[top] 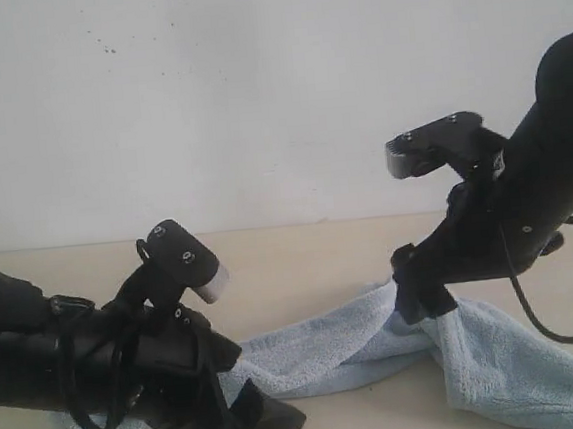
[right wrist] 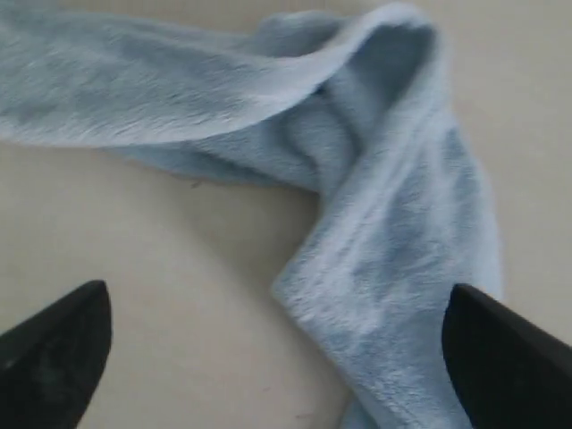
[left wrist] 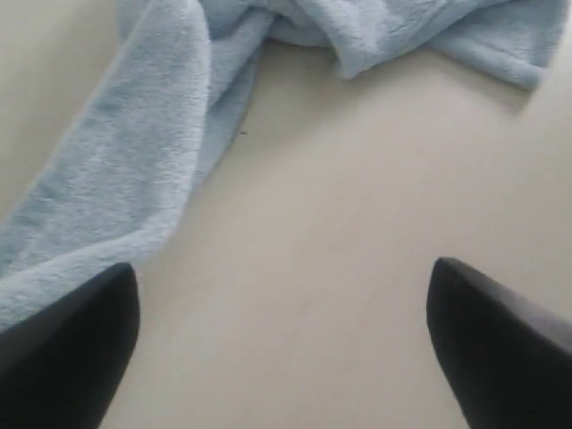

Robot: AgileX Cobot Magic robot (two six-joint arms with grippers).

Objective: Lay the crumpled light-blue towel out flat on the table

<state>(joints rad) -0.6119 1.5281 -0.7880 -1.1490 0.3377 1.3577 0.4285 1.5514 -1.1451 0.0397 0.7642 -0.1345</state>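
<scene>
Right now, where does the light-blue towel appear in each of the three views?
Exterior: towel stretches across the lower middle to the lower right corner.
Left wrist: towel fills the top and left side.
Right wrist: towel runs along the top and down the right.
Shared landmark: its bunched fold.

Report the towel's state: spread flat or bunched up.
Bunched up, not flat. The towel lies on the table as a twisted, rope-like band with folds gathered at its middle, seen in all three views.

Twisted light-blue towel (top: 328,346) on table (top: 300,253)
</scene>
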